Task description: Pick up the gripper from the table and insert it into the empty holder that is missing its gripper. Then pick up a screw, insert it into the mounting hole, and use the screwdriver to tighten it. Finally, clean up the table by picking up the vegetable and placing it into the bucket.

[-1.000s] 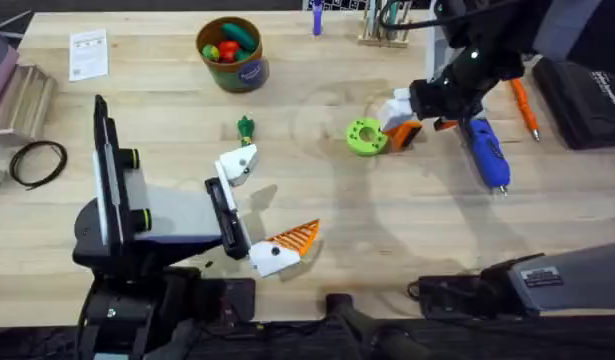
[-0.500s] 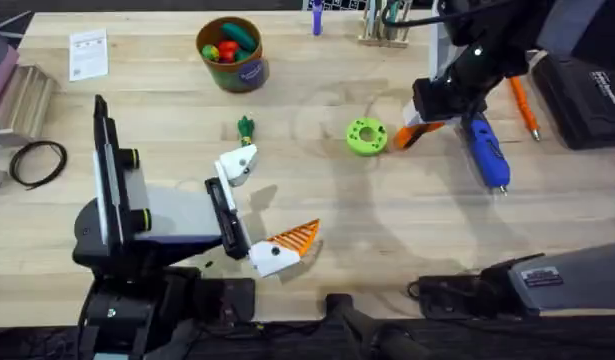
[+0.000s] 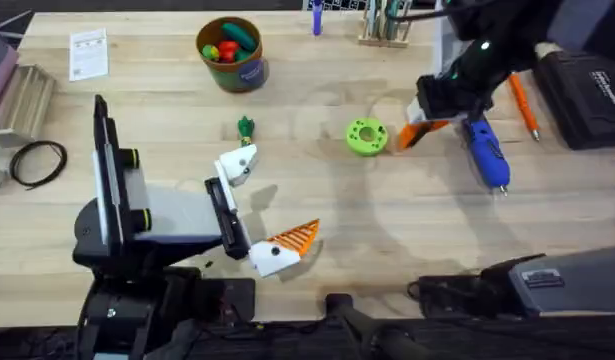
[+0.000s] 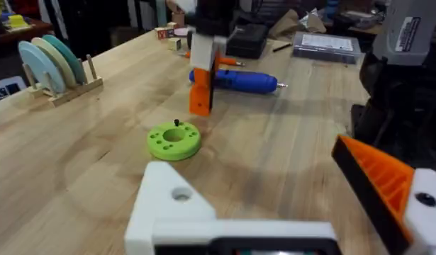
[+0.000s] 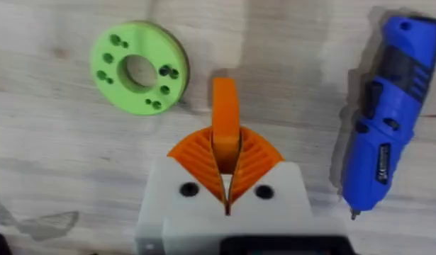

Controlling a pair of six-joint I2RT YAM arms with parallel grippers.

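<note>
The wooden tabletop carries everything. The left arm rests low at its near edge, its pincer spread wide and holding nothing: one finger ends in a bare white holder with an open mounting hole, the other already wears its orange ribbed pad. The tan bucket of toy produce stands at the far side, well apart from the arms. The blue screwdriver lies to the right, just beside the right pincer. That pincer is clamped on the gripper, the orange wedge pinched between its ribbed pads and hanging off the wood near the green disc. The small dark-green vegetable lies just beyond the empty holder.

The first step looks to be in hand: the wedge is grasped but not yet seated. Next it probably needs carrying across to the bare holder, turned to match the socket, then pressed home.
</note>
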